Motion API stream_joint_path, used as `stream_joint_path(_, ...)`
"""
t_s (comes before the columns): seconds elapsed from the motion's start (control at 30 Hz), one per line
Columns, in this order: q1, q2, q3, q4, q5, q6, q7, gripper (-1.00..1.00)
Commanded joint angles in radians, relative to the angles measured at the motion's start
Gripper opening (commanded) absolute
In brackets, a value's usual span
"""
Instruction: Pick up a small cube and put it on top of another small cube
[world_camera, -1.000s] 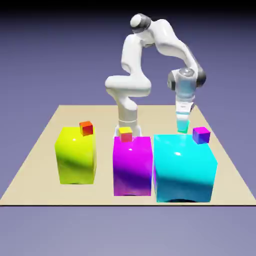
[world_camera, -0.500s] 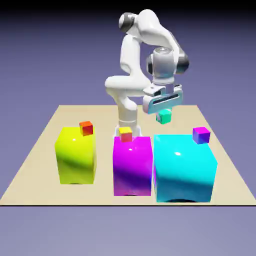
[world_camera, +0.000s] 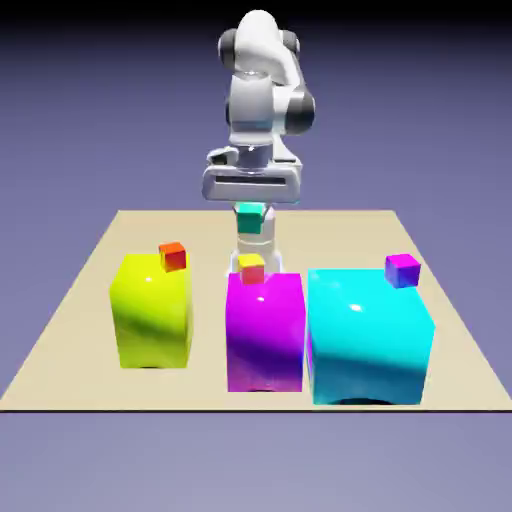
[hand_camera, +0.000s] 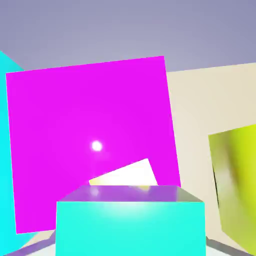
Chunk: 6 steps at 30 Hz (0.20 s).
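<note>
My gripper (world_camera: 251, 222) is shut on the small teal-green cube (world_camera: 251, 220), which hangs in the air above the magenta block (world_camera: 265, 330). Right below it, a small yellow cube (world_camera: 251, 268) rests on that block's top. In the hand view the held teal-green cube (hand_camera: 130, 220) fills the bottom and hides my fingertips. Just beyond it peeks the small yellow cube (hand_camera: 125, 176), on the magenta block (hand_camera: 90, 130).
A big yellow block (world_camera: 152, 310) with a small orange cube (world_camera: 173, 257) stands at the exterior view's left. A big cyan block (world_camera: 368, 335) with a tiny purple cube (world_camera: 402, 269) stands at the right. All rest on a tan table (world_camera: 60, 330).
The gripper has carried the teal-green cube from behind the cyan block, up and toward the exterior view's left, to a spot over the magenta block. The hand has rotated.
</note>
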<state>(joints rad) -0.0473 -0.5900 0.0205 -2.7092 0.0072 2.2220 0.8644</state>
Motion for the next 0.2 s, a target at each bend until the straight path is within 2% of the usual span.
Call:
stream_joint_path(0.0,0.000,0.021,0.000,-0.023,-0.004,0.043,0.002,-1.00)
stream_joint_path(0.07,0.000,0.041,0.001,-0.046,-0.004,0.087,0.003,-1.00)
stream_joint_path(0.1,0.000,0.041,0.001,-0.046,-0.004,0.087,0.003,1.00)
stream_joint_path(0.17,0.000,0.021,0.000,-0.023,-0.004,0.044,0.002,1.00)
